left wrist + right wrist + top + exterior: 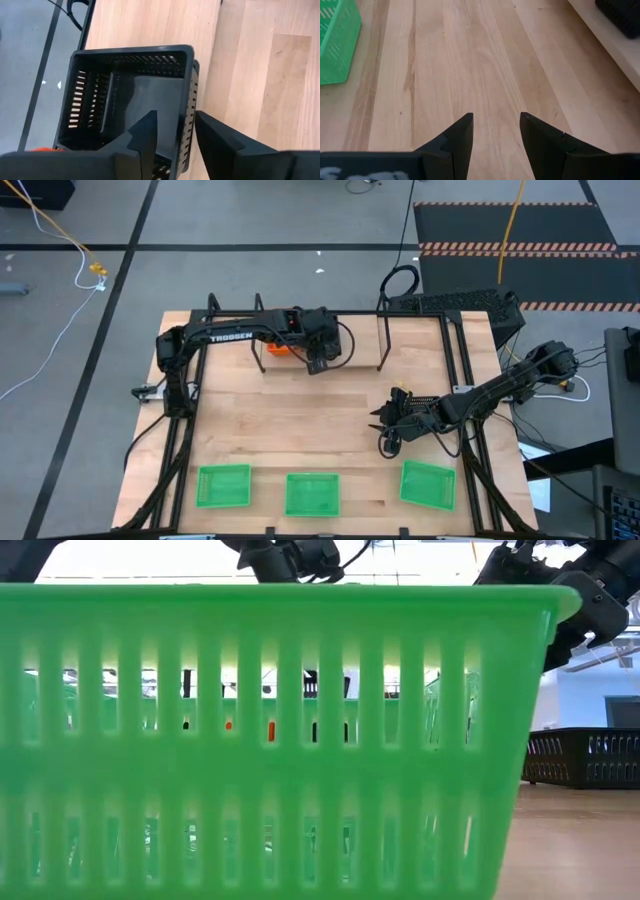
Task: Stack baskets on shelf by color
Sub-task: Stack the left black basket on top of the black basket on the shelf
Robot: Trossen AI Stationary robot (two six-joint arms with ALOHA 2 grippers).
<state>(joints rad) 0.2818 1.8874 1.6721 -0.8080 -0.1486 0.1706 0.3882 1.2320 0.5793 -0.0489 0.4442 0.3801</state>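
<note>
Here the left wrist view shows a black basket [131, 97], empty, its side wall between the left hand's [175, 132] parted fingers; whether they grip it I cannot tell. High view: left hand [322, 352] over the shelf [320, 340], orange basket [277, 348] just beside it. Right hand [385, 423] partly open, empty, above bare table [300, 420]. Three green baskets [223, 485] empty, along the table edge opposite the shelf. One fills the low view, blocking the shelf.

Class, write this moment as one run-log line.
left gripper: open astride black basket wall, at shelf | right gripper: open over table | green baskets: three, front row
</note>
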